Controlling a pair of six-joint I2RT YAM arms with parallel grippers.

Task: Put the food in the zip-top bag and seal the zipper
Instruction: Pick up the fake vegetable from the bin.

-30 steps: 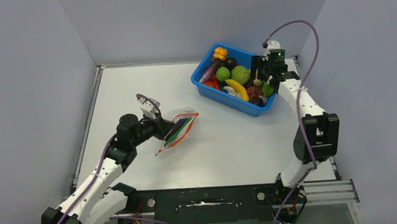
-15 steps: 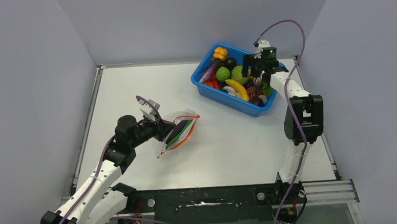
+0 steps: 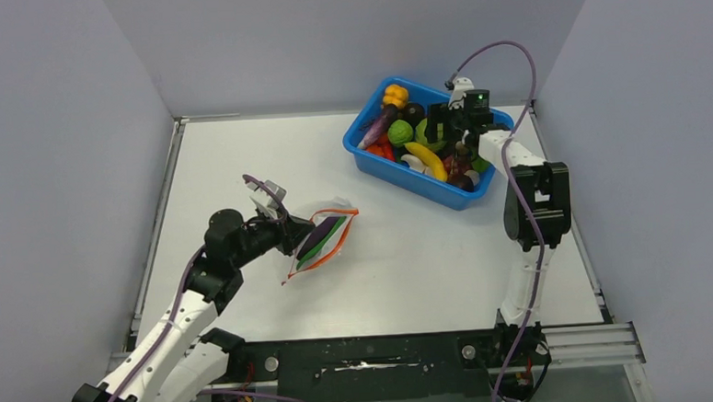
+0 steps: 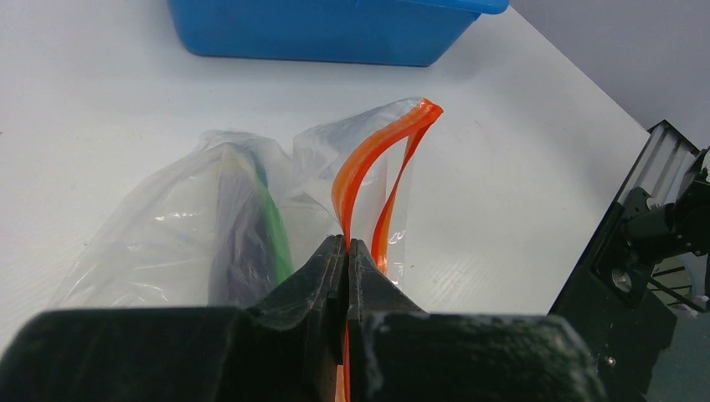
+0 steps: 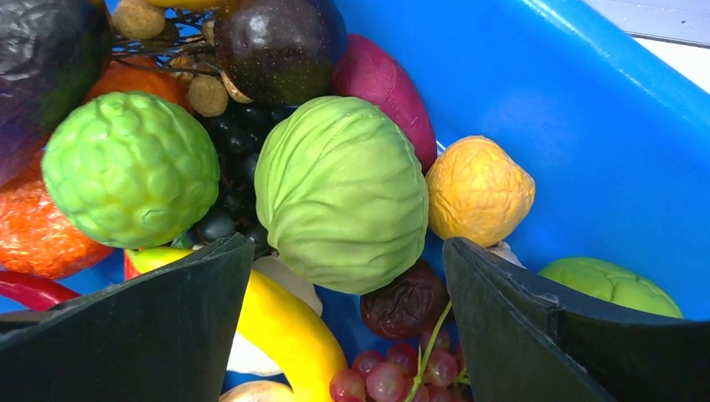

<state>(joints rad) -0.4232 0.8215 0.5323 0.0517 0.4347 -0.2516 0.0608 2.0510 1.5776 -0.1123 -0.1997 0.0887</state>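
Clamping zipper (image 4: 362, 167) of zip-top bag (image 4: 167, 226) in left gripper (image 4: 346, 251), arm stretched low, left of blue bin (image 3: 407, 178); poising right gripper (image 5: 347, 244), spread wide, over cabbage (image 5: 339, 193) inside bin

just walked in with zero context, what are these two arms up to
The left gripper is pinched shut on the zipper of the zip-top bag, holding its mouth edge raised. A dark purple piece and a green piece are already inside. The right gripper hovers open over the blue bin of toy food, fingers either side of a green cabbage, not gripping it. The bag is not sealed.
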